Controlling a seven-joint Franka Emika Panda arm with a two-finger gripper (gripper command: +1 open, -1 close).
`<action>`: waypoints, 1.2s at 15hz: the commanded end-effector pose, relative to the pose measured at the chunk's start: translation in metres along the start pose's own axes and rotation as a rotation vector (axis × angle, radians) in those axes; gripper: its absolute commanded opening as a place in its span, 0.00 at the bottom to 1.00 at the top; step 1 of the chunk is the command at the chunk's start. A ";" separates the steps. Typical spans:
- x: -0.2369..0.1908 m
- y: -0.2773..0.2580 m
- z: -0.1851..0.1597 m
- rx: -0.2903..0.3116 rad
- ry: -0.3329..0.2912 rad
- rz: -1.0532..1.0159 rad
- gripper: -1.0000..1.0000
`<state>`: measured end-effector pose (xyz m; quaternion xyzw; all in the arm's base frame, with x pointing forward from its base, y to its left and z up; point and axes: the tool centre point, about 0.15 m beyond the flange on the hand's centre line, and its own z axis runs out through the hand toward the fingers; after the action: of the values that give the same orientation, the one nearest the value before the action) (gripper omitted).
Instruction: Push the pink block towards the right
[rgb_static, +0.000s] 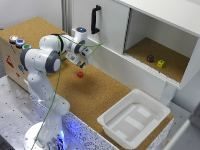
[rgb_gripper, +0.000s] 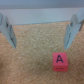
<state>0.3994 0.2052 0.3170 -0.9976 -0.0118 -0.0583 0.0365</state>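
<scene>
My gripper (rgb_gripper: 42, 30) hangs with its two fingers (rgb_gripper: 7, 29) spread wide and nothing between them but bare cork; it is released, holding nothing. I judge that fits a push: no grasp is needed, only one finger or the flat of the hand set against a face of the cube. In the exterior view my gripper (rgb_static: 81, 63) sits just above and a little toward that view's left of the pink block (rgb_static: 80, 74), near it but apart.

The pink block (rgb_gripper: 59, 61) rests on the cork tabletop (rgb_static: 107, 90), out in the open, not touching anything. In the wrist view it lies outside the span of my fingers, off to one side near one fingertip. Being a cube, it has no long axis to speak of. Its upper face carries a dark letter that looks like an A, and its edges run roughly square to my finger line, so a flat face is there to press.

From the pink block, the white tray (rgb_static: 112, 122) is well apart toward the exterior view's right, and the dark purple block (rgb_static: 150, 58) and yellow-green block (rgb_static: 160, 63) sit in the open cabinet (rgb_static: 186, 67) beyond
</scene>
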 end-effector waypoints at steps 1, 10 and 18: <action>-0.030 -0.029 0.008 0.003 0.043 0.020 1.00; 0.005 -0.028 0.075 0.091 0.009 0.001 0.00; 0.024 0.001 0.099 0.100 -0.027 0.044 0.00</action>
<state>0.4074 0.2299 0.2424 -0.9961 0.0117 -0.0678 0.0559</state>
